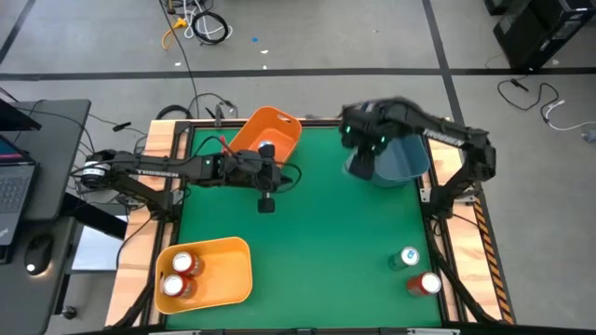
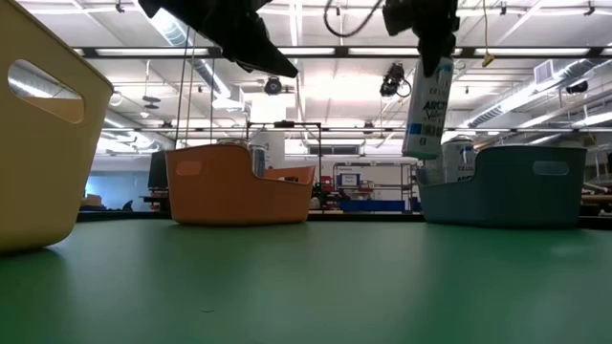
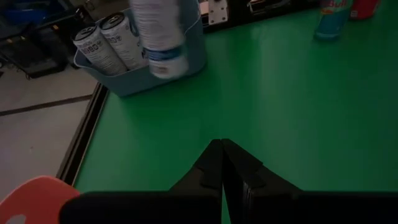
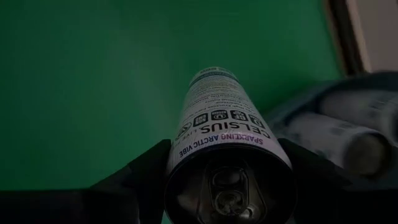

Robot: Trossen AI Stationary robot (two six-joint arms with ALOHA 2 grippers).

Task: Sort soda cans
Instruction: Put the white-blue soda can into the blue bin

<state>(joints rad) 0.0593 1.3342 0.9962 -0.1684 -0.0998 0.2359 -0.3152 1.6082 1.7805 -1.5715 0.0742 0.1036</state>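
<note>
Right gripper (image 4: 227, 168) clamped on a white-and-blue can (image 4: 227, 134), held in the air by the blue bin (image 1: 402, 160) at the table's far right. Low view: can (image 2: 427, 105) hangs upright, long axis near vertical, slightly tilted, bottom end just above the bin's rim (image 2: 507, 153). Wrist view: silvery top with pull tab faces the camera, base points down at the green table (image 1: 317, 242).

Two more white cans (image 3: 111, 45) lie slanted inside that bin, tops up.

Left gripper (image 3: 222, 165) pinched closed, empty, over the table beside the orange bin (image 1: 265, 135).

Yellow bin (image 1: 223, 274), near left corner: two red cans (image 1: 179, 275) standing upright.

Near right edge: one light-blue can (image 1: 408, 257) and one red can (image 1: 426, 283), both upright, close together.
</note>
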